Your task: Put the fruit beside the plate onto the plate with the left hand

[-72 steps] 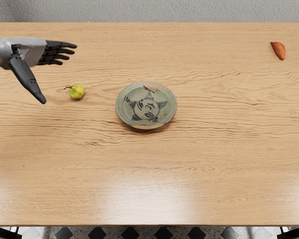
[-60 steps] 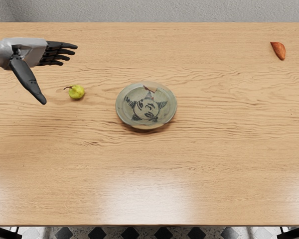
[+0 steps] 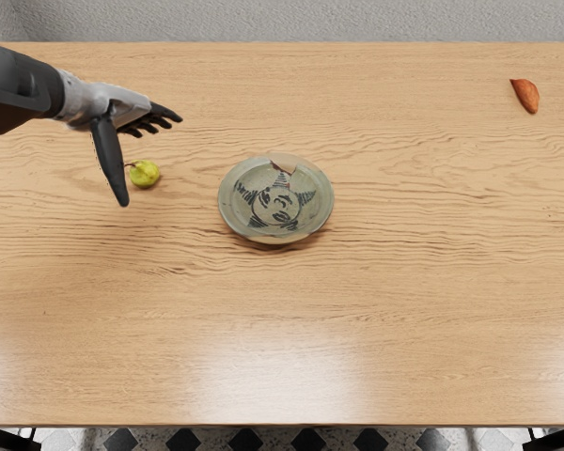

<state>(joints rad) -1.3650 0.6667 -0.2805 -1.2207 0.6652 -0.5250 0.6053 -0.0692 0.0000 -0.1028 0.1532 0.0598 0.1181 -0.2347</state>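
A small green pear (image 3: 146, 173) with a short stem lies on the wooden table, a little left of the plate. The plate (image 3: 275, 198) is grey-green with a dark painted pattern and a chipped far rim. My left hand (image 3: 132, 132) comes in from the left edge and hovers just above and behind the pear. Its fingers (image 3: 158, 116) are spread and point right, the thumb (image 3: 111, 162) hangs down beside the pear's left side. The hand holds nothing.
An orange-brown sweet potato (image 3: 524, 94) lies near the table's far right corner. The table's (image 3: 282, 310) far edge meets a grey wall.
My left hand has moved right and a little nearer, from the table's left edge to just over the pear. The pear and plate have not moved.
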